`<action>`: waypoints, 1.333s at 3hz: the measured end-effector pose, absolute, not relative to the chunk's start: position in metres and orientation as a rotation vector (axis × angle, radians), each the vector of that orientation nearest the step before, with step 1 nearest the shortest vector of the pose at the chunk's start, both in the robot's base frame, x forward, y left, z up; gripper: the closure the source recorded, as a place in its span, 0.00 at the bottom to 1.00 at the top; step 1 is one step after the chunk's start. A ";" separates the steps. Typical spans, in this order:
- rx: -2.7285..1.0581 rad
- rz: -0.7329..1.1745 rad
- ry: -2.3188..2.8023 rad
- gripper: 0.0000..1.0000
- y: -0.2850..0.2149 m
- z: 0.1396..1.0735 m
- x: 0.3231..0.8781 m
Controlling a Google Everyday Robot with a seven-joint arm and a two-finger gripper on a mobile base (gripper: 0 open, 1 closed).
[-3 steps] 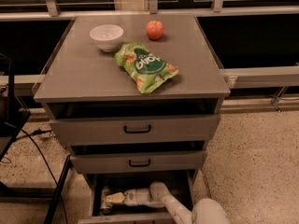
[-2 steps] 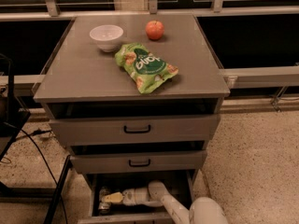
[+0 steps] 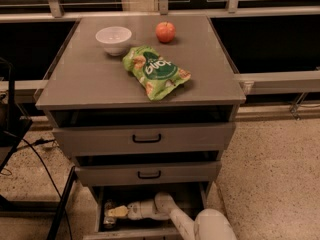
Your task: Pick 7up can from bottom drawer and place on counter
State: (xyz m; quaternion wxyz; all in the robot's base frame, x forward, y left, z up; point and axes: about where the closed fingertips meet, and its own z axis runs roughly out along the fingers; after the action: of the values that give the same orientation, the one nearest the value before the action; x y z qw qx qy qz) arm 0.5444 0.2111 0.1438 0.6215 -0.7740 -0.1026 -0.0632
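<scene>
Little has moved since a second ago: the gripper (image 3: 118, 212) has crept a touch further left inside the drawer (image 3: 145, 232); all else lies as it did.

Item, gripper: low in the open drawer, toward its left end, with the arm (image 3: 167, 213) reaching in from the right. Open or closed, we cannot tell.

Item, can (image 3: 107, 221): a small dim shape at the drawer's far left, just beside the gripper's tip (we take it for the can; its print does not show). Touching or apart, we cannot say.

Item, drawer: lowest of three, pulled out; the upper drawers (image 3: 146, 140) stand above it.

Item, counter (image 3: 90, 79): carries a bowl (image 3: 114, 38), an apple (image 3: 165, 32) and a bag (image 3: 156, 71). No can on it yet.

Progress, as we judge it: early. Done: drawer open, reach made down to the can. Left: a sure grasp, the lift out from under the middle drawer, the carry upward, and the setting down on the counter.
</scene>
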 end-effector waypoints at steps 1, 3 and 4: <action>-1.760 -0.124 -0.254 0.44 0.224 0.143 0.540; -1.737 -0.105 -0.277 0.45 0.239 0.145 0.536; -1.731 -0.098 -0.288 0.61 0.245 0.145 0.533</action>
State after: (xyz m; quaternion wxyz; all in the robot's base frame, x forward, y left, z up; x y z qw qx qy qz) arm 0.5334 0.2447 0.1451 0.6381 -0.7583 -0.1264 -0.0428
